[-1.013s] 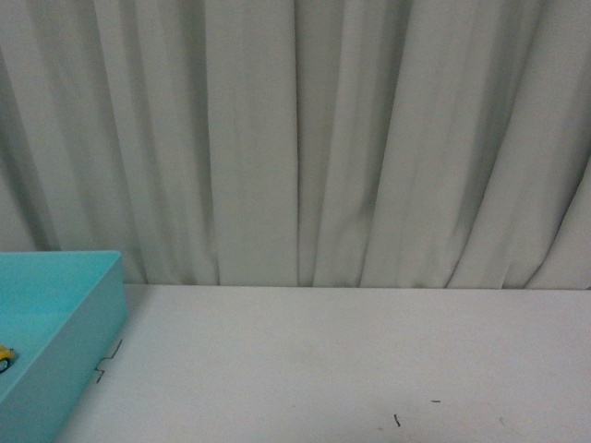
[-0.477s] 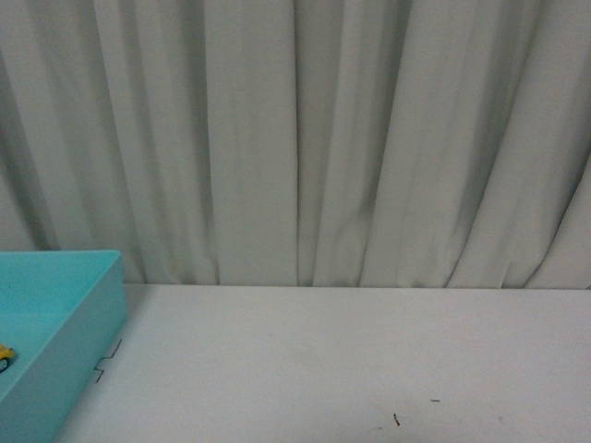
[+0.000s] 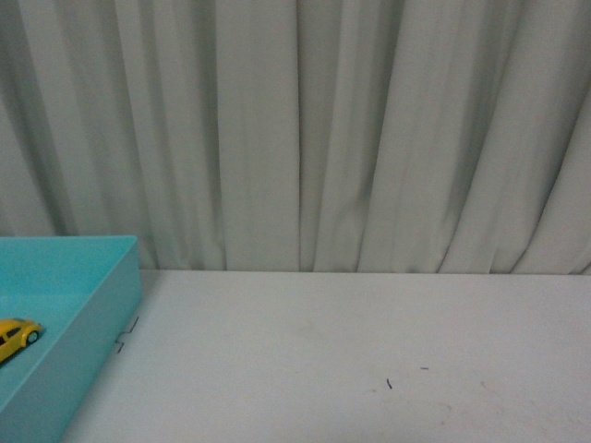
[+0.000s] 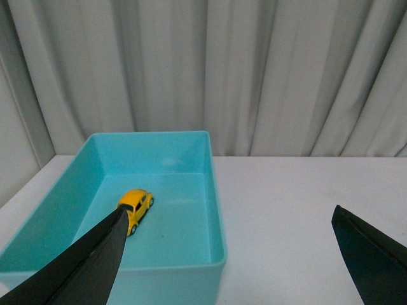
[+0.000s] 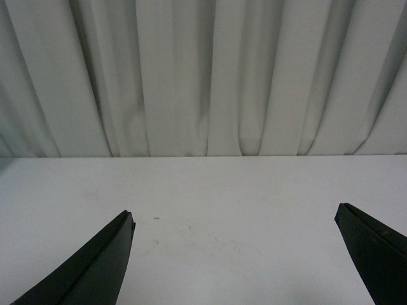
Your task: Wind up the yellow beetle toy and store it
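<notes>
Already the beetle (image 4: 135, 206) sits inside the teal bin (image 4: 217, 210). Both grippers (image 4: 229, 254) (image 5: 235, 254) gape, empty. Light, glossy, likely slippery; pinch its 2 flanks.

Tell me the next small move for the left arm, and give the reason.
Probably pull the left hand back from the blue bin and stop. The yellow toy car already sits on the bin floor, on its wheels. The hand is wide open and holds nothing. The right hand is open too, over bare table.
</notes>
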`<state>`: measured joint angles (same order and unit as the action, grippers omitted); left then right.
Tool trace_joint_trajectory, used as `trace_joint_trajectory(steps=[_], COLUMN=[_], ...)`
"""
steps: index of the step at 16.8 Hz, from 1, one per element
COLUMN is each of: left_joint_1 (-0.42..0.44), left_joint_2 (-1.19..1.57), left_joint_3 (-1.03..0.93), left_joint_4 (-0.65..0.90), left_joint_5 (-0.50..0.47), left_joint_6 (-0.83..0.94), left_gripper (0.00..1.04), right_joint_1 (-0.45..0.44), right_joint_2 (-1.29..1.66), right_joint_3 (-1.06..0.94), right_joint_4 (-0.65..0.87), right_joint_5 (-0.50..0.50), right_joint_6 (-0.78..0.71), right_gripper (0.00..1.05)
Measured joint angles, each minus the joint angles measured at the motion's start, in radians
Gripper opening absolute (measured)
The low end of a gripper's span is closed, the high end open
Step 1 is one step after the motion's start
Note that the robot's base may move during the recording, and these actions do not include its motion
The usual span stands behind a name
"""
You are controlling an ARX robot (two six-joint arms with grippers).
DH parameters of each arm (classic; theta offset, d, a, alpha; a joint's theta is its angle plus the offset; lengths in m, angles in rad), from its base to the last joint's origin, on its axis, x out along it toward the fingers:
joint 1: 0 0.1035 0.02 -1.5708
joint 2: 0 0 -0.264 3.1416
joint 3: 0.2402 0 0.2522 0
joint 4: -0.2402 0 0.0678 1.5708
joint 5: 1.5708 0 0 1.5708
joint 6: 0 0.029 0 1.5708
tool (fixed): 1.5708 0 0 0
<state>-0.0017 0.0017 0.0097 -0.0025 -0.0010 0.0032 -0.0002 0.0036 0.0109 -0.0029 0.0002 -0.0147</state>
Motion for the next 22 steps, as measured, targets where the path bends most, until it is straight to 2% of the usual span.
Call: trace_joint_trajectory(steps=[22], left_joint_1=[0.0], left_joint_2=[0.0], left_joint_3=[0.0], left_joint_4=[0.0], left_joint_5=[0.0], left_joint_6=[0.0], left_gripper=[0.98], right_joint_1=[0.0], right_joint_2=[-0.001], right_joint_3=[0.0], right_joint_4=[-0.001], right_joint_5=[0.0], right_joint_6=[0.0], right_gripper=[0.98])
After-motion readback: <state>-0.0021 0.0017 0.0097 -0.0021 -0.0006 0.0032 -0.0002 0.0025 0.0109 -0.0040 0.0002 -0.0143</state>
